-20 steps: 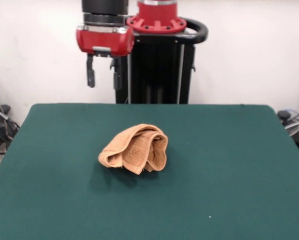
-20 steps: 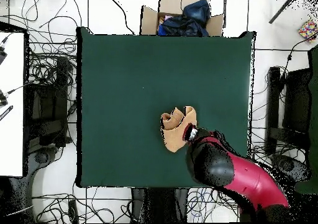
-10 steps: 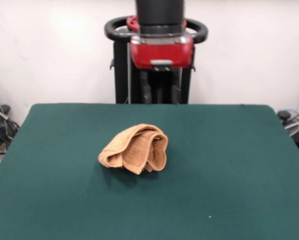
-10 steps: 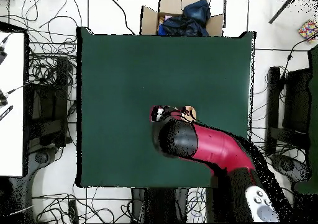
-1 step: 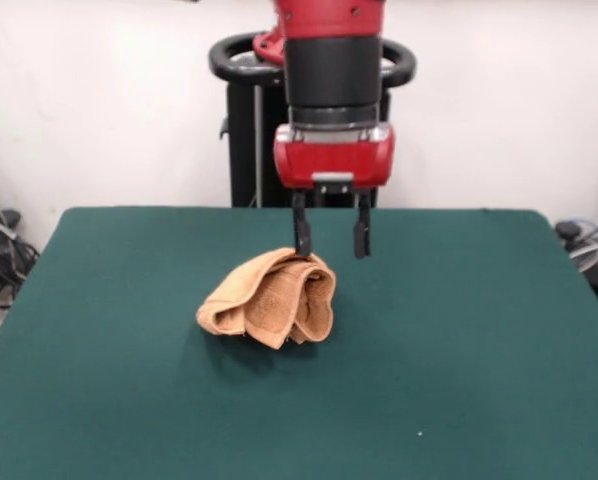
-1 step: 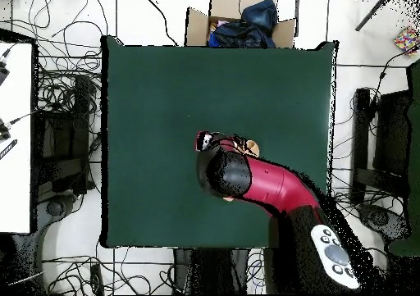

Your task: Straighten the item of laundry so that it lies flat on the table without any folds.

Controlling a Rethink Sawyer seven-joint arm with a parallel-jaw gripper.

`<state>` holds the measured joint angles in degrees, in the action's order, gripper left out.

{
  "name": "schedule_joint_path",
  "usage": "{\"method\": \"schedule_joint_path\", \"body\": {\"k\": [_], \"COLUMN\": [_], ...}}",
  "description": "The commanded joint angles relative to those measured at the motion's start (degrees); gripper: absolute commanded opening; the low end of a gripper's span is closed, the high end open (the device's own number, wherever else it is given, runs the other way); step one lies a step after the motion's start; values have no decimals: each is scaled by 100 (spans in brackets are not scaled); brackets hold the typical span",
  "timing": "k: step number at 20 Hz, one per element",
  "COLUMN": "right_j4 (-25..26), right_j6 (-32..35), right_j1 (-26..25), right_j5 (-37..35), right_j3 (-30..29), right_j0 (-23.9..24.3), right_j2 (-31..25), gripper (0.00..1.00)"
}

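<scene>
The item of laundry [image 5: 269,298] is a light orange-tan towel, bunched into a folded heap near the middle of the dark green table [image 5: 459,330]. My gripper [image 5: 331,238] hangs open just above the heap's far right edge, one finger [image 5: 302,234] close over the cloth and the other [image 5: 360,234] off to its right. Nothing is between the fingers. In the overhead view the red arm [image 6: 271,184] covers most of the towel, and only a small tan piece [image 6: 249,148] shows beside it.
A cardboard box [image 6: 238,26] with dark cloth in it stands beyond one table edge in the overhead view. Cables [image 6: 61,104] and equipment lie on the floor around the table [image 6: 148,88]. A white bench [image 6: 15,137] runs along one side.
The arm swung from the left side to the middle and came down, so the gripper now hangs just over the towel's right edge. The towel has not moved.
</scene>
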<state>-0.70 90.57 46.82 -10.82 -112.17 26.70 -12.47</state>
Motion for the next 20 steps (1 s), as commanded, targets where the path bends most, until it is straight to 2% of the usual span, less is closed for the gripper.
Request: {"method": "schedule_joint_path", "body": {"k": [1, 5, 10, 17, 20], "right_j4": [-161, -65, 44, 42, 28], "right_j6": [1259, 1228, 1370, 1493, 1638], "right_j1": [-477, -421, -727, -1230, -1537], "right_j5": [330, 452, 1173, 1640, 2102], "right_j3": [-74, -186, -399, -870, -961], "right_j0": [236, 95, -52, 35, 40], "right_j2": [294, 660, 976, 653, 524], "gripper": [100, 100, 100, 100, 100]}}
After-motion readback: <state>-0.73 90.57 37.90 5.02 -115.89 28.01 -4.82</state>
